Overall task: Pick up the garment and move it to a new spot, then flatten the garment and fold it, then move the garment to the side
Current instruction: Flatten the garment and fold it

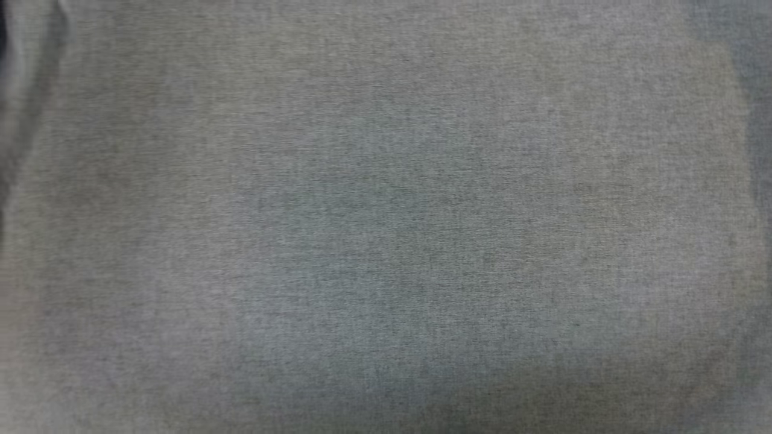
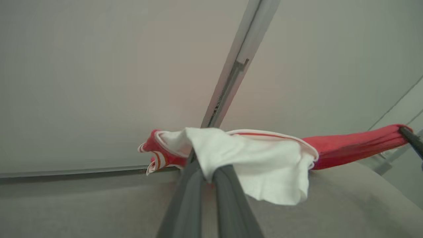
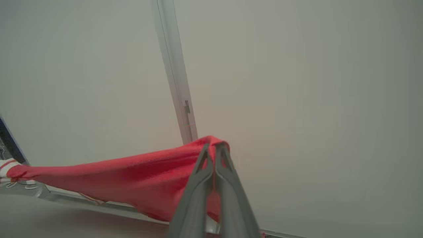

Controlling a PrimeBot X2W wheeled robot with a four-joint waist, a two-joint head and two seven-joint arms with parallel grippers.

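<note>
Garment (image 2: 357, 145), red with a white part and red and white striped trim, is stretched like a rope between the two arms, above the grey counter (image 2: 99, 205). In the left wrist view the left fingers (image 2: 202, 172) are clenched on one end of it. The white cloth is draped over the tip of one finger and hangs down on the side toward the red part. A small bunch of striped trim sticks out on the other side of the tips. From there the red part runs to the dark tip of the right fingers (image 2: 411, 138) at the far edge of this view.

In the right wrist view the right fingers (image 3: 214, 158) are pressed together with a red fold of the garment (image 3: 132, 175) pinched at their tips. The rest of the cloth falls away below and to one side. Behind it stands a pale wall (image 3: 297, 82) with a thin grey strip (image 3: 175, 72). The head view is blurred and gives grey woven cloth (image 1: 386, 217), very close.
</note>
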